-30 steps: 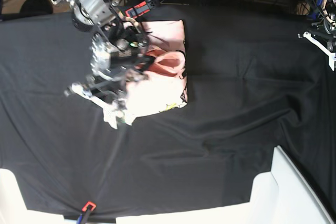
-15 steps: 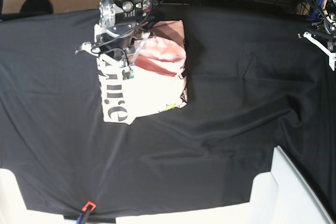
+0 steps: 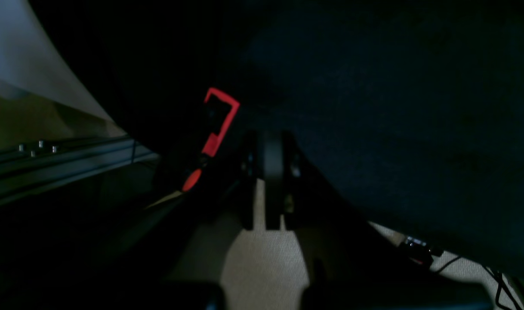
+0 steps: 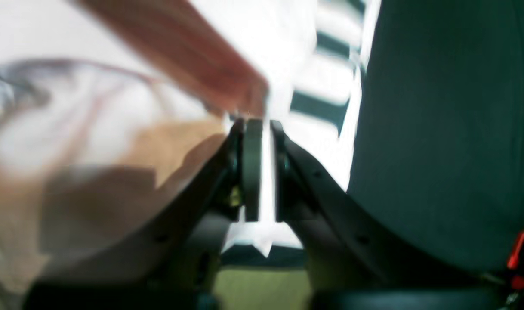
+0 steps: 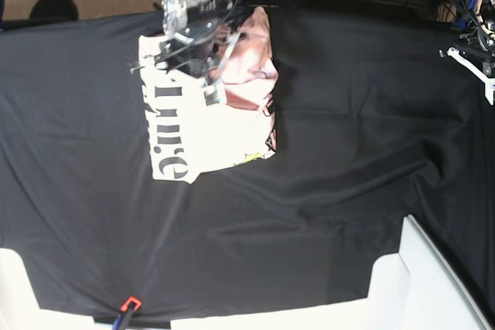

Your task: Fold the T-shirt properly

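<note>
The right gripper (image 4: 262,172) has its fingers a narrow slit apart, nothing visibly pinched, above the middle of the folded pale pink T-shirt (image 5: 209,129), which lies lettering-up on the black cloth (image 5: 348,160). The left gripper (image 3: 268,181) is closed and empty beyond the cloth's edge, near a red clamp (image 3: 219,120).

Black cloth (image 5: 348,152) over the whole work surface.
Folded pale pink T-shirt (image 5: 224,125) lying toward eleven o'clock, lettering up.
</note>
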Robot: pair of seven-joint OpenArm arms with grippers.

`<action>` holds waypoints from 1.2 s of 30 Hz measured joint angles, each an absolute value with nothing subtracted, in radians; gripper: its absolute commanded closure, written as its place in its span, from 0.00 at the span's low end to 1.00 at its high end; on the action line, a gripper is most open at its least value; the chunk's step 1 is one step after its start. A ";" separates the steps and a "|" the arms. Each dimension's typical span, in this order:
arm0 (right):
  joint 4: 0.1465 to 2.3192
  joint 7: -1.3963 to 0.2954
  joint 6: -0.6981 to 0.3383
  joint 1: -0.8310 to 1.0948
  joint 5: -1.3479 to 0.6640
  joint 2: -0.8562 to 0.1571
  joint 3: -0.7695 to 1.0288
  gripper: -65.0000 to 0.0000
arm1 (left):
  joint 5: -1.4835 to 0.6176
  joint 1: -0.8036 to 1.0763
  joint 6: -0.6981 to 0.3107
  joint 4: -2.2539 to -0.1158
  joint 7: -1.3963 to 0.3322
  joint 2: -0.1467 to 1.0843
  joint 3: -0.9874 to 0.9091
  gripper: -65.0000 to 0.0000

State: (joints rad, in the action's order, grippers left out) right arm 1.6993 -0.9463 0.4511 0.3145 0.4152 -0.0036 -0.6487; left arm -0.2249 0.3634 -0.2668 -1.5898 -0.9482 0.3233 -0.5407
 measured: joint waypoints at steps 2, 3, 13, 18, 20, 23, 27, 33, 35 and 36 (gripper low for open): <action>1.701 -0.931 0.469 0.297 0.426 0.003 -0.630 0.68 | -0.224 0.363 -0.267 -1.590 -0.948 0.321 -0.541 0.94; 1.702 -0.928 0.461 0.288 0.427 0.003 -0.630 0.62 | -0.225 0.363 -0.267 -1.590 -0.948 0.321 -0.541 0.94; 1.705 -0.934 0.461 0.296 0.424 0.012 -0.633 0.50 | -0.226 0.343 -0.267 -1.590 -0.948 0.322 -0.540 0.94; 1.746 -0.945 0.464 0.297 0.426 0.007 -0.655 0.50 | -0.224 0.339 -0.267 -1.590 -0.949 0.321 -0.540 0.94; 1.779 -0.944 0.462 0.290 0.417 0.006 -0.683 0.50 | -0.225 0.338 -0.267 -1.590 -0.948 0.321 -0.540 0.94; 1.793 -0.938 0.465 0.286 0.421 0.007 -0.693 0.50 | -0.225 0.339 -0.267 -1.590 -0.948 0.321 -0.540 0.94; 1.789 -0.944 0.466 0.285 0.418 0.016 -0.693 0.50 | -0.225 0.338 -0.267 -1.590 -0.948 0.321 -0.540 0.94; 1.788 -0.939 0.466 0.282 0.419 0.019 -0.692 0.50 | -0.210 0.361 -0.412 -1.657 -0.949 0.329 -0.430 0.94; 1.787 -0.939 0.446 0.276 0.412 0.021 -0.654 0.50 | -0.243 0.368 -0.555 -1.731 -0.948 0.314 -0.333 0.94; 1.785 -0.935 0.443 0.274 0.394 0.028 -0.600 0.50 | -0.250 0.368 -0.594 -1.769 -0.945 0.296 -0.295 0.93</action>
